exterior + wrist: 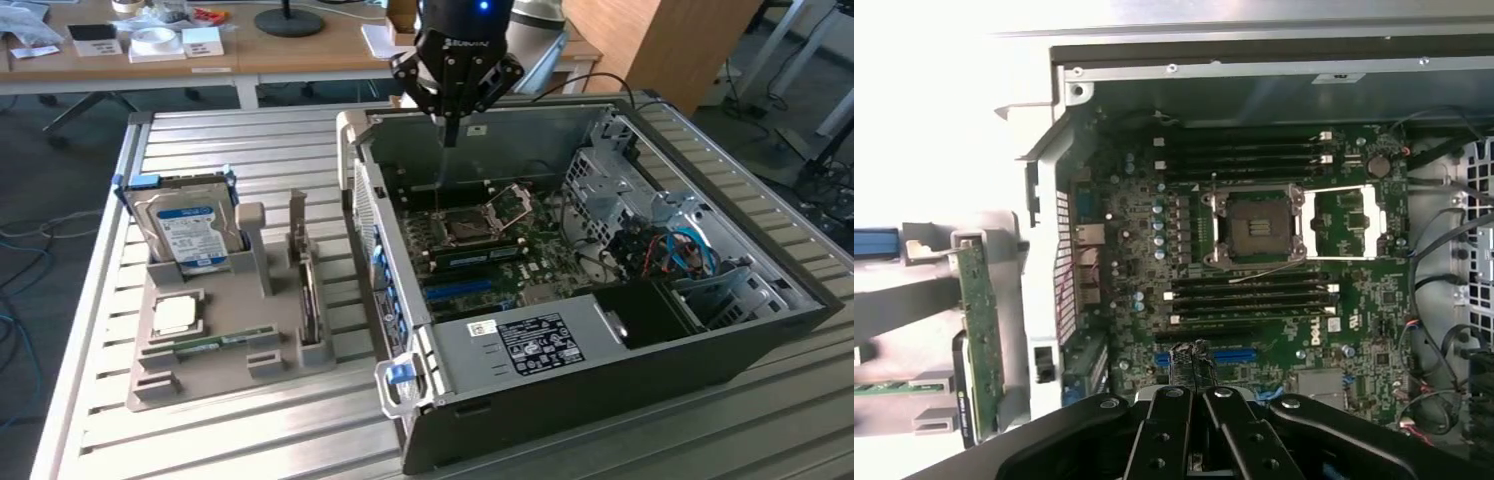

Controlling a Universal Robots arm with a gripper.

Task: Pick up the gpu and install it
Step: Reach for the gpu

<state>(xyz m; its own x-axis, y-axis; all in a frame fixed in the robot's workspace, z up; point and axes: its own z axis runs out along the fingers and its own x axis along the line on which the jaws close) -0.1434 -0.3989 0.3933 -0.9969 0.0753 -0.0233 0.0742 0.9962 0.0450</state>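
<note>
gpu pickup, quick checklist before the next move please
1. gpu standing on edge in the grey fixture: ok
2. gripper open for a grasp: not ok, shut and empty
3. gripper above the gpu: not ok, it hangs over the open case
4. case side open: ok
5. blue expansion slot bare: ok, as far as it shows
6. cables clear of the slot: cannot tell

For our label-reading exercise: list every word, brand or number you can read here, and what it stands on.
"DELL": on the motherboard.
Too small to read: white sticker on the computer case.
Too small to read: blue label on the hard drive.
Too small to read: lettering on the gripper.
</note>
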